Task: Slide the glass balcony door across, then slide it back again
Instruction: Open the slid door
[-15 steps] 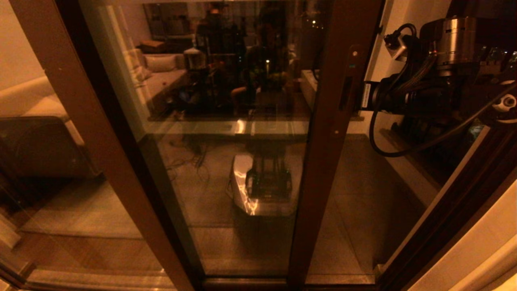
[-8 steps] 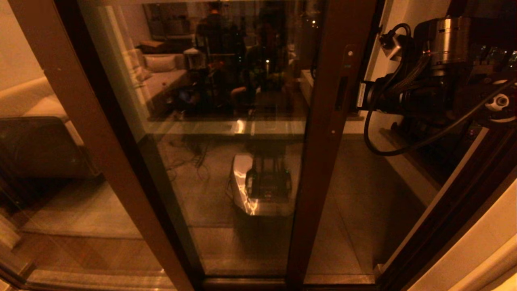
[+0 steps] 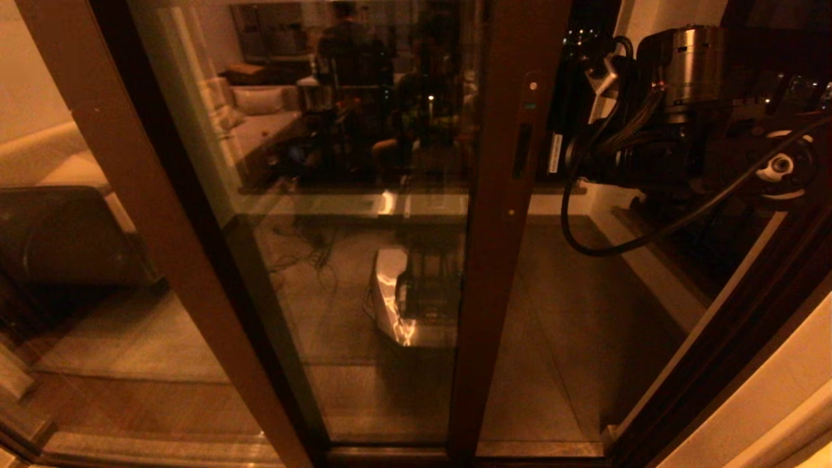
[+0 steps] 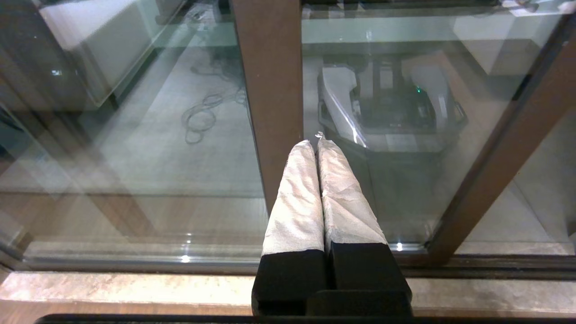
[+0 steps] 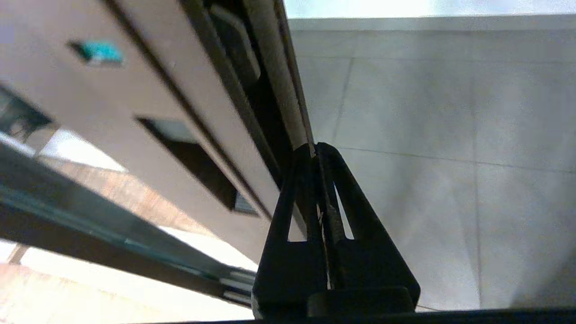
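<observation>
Right gripper (image 5: 315, 150) pinched flat, tips pressed against the free edge of the glass balcony door (image 3: 500, 214), part-way across the opening, shoving with no real hold, liable to slip off the stile and stall the slide.

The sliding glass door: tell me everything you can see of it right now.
The sliding glass door is a tall reflective pane in a dark brown frame, upright and partly slid open, with bare tiled floor showing past its edge. Its stile carries a narrow recessed handle slot and small screws. The right gripper, shut, presses against the stile's edge.
</observation>
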Robot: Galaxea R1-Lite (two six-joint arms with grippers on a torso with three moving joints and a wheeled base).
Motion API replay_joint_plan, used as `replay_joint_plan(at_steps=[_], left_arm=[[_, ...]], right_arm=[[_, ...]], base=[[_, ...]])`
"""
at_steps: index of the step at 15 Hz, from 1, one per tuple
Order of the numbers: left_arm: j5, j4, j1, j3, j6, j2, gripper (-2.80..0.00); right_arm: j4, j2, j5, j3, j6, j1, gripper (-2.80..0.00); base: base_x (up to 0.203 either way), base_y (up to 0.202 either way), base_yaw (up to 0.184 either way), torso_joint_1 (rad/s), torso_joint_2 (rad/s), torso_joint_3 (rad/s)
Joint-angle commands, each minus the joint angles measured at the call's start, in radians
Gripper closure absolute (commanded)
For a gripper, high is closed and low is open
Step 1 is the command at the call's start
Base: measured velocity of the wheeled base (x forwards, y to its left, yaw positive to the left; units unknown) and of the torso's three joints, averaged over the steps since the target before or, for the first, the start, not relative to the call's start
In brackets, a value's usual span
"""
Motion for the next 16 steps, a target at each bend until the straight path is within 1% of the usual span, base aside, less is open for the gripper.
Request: replay_joint_plan(at_steps=[1,5,11,14,16], left_arm=[[0.000,0.000,0.001,0.000,0.000,0.000,0.00],[0.000,0.000,0.001,0.000,0.000,0.000,0.00],[0.000,0.000,0.001,0.000,0.000,0.000,0.00],[0.000,0.000,0.001,0.000,0.000,0.000,0.00],[0.000,0.000,-0.001,0.000,0.000,0.000,0.00]], right_arm=[[0.003,0.009,-0.008,-0.003,0.001,0.009,0.00],[0.003,0.028,-0.042,-0.027,0.001,0.035,0.00],[0.002,0.041,-0.049,-0.030,0.001,0.072,0.00],[0.003,0.056,-0.075,-0.051,0.002,0.088,0.00],[0.003,0.056,-0.075,-0.059,0.015,0.091,0.00]], base=[[0.000,0.000,0.000,0.000,0.00,0.000],[0.000,0.000,0.000,0.000,0.00,0.000],[0.000,0.000,0.000,0.000,0.00,0.000],[0.000,0.000,0.000,0.000,0.00,0.000],[0.000,0.000,0.000,0.000,0.00,0.000]])
